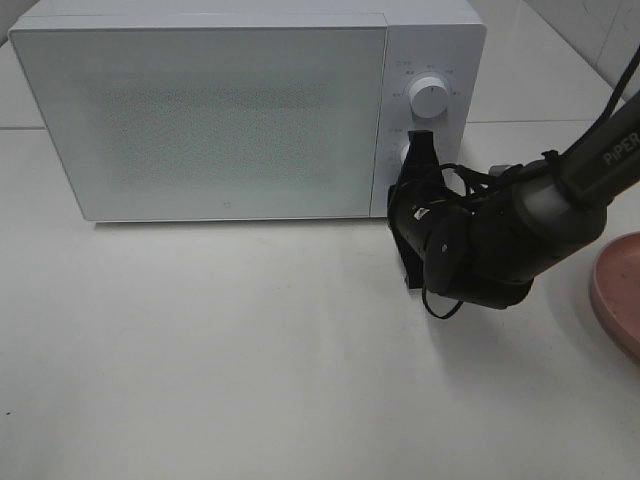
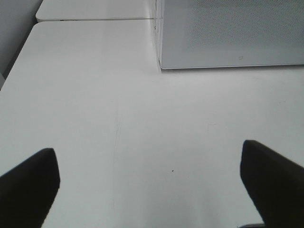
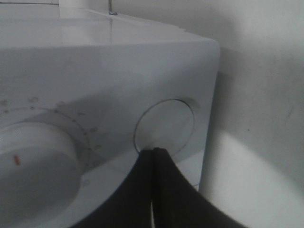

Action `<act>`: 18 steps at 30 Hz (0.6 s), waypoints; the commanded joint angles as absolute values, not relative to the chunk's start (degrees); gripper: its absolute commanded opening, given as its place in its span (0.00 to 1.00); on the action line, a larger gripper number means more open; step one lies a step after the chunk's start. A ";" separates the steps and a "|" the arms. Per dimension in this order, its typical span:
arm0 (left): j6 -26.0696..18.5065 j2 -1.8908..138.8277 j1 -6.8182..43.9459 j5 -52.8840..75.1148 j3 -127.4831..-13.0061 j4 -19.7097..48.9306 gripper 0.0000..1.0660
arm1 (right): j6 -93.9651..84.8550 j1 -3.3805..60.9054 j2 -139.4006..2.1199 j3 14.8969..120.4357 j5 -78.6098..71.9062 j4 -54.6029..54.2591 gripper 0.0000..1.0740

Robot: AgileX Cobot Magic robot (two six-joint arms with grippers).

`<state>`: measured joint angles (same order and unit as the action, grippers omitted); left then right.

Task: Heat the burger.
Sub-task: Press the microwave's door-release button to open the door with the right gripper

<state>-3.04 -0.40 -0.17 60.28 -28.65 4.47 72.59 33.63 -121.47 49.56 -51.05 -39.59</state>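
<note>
white tabletop (image 1: 250, 350), white microwave (image 1: 200, 110) with door closed. right gripper (image 3: 153, 151) is clenched, tips on the round panel button (image 3: 166, 124) beside the dial (image 3: 33, 156). left gripper (image 2: 149, 183) is spread, empty. burger not visible, probably inside. loading appears done; heating and retrieval remain.

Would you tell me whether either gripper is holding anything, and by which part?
Nothing is held. The left gripper stands open over the table; the right gripper is shut empty, its tips at the round button on the microwave.
</note>
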 commanded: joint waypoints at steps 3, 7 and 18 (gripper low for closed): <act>-2.92 -1.78 -0.06 59.47 -28.48 4.64 0.92 | 70.24 32.26 -121.87 51.22 -50.42 -40.28 0.00; -2.92 -1.78 -0.06 59.47 -28.48 4.64 0.92 | 69.04 32.03 -121.98 51.22 -50.82 -40.91 0.00; -2.92 -1.78 -0.06 59.47 -28.48 4.64 0.92 | 68.53 32.03 -121.75 51.45 -53.06 -40.74 0.00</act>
<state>-3.04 -0.40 -0.17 60.28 -28.65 4.47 69.56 32.49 -122.10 50.53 -50.25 -42.06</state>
